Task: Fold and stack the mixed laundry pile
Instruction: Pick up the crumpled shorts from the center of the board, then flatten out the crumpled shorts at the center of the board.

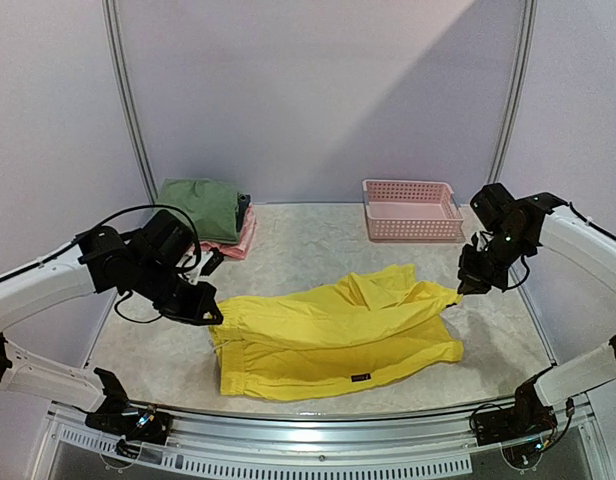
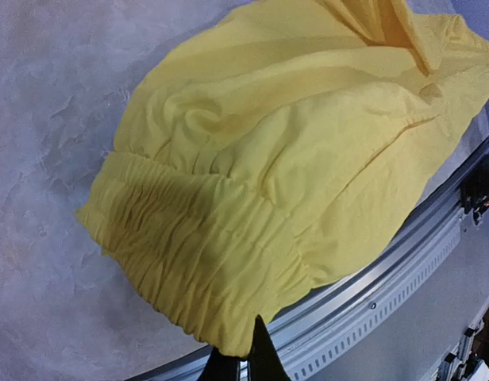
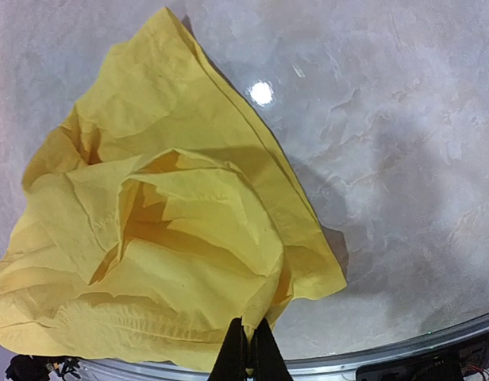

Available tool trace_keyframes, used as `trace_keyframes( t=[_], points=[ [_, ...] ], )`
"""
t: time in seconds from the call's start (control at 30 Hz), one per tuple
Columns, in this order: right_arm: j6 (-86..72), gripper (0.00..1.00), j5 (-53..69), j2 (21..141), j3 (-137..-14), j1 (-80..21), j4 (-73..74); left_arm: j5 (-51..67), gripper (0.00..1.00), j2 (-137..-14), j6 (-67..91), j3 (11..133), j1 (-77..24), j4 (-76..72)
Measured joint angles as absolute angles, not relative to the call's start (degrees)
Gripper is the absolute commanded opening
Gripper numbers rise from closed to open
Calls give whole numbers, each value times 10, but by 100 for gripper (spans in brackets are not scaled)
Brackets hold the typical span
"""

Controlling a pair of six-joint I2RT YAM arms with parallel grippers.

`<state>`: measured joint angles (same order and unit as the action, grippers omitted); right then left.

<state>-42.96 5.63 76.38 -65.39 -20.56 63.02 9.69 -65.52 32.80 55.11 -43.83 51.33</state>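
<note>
**Both claws clamped on the shorts, 1 at each end**

Yellow shorts (image 1: 338, 335) lie spread across the near middle of the table (image 1: 318, 240), the gathered waistband (image 1: 220, 335) at the left end and the legs running right. The cloth's far side is lifted off the table, with loose folds bunched at the far right corner.

Left gripper (image 1: 210, 312): jaws together, pinching the far end of the waistband. In the left wrist view the fingertips (image 2: 246, 361) sit at the bottom edge, closed on a corner of the elastic (image 2: 189, 238), with the shorts (image 2: 268, 159) spreading away from them. The table's front metal rail (image 2: 387, 270) runs just beyond the cloth.

Right gripper (image 1: 468, 287): jaws together on the far right corner of a leg, which is raised off the table. In the right wrist view the gripper (image 3: 248, 353) nips the fabric edge, and the shorts (image 3: 173, 230) hang crumpled ahead of it.

Olive-green shirt (image 1: 198, 205): folded, at the far left of the table, resting on a folded pink cloth (image 1: 240, 243), well apart from the shorts.

Pink basket (image 1: 411, 210): far right of the table. It is empty.
</note>
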Motion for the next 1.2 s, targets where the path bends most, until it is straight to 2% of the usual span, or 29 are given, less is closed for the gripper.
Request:
trace_keyframes(
  t=[0.37, 0.63, 0.9, 1.2],
  points=[
    [-417, 0, 86, 686, -802, -205, 630, 97, 0, -670, 308, 785, -428, 623],
    [-422, 0, 125, 665, -909, -205, 658, 133, 0, -669, 301, 899, -418, 689],
    [-435, 0, 158, 619, -1025, -205, 701, 228, 0, -585, 332, 913, -417, 674],
    [-452, 0, 169, 589, -1147, -206, 729, 324, 0, -510, 423, 919, -416, 559]
  ],
)
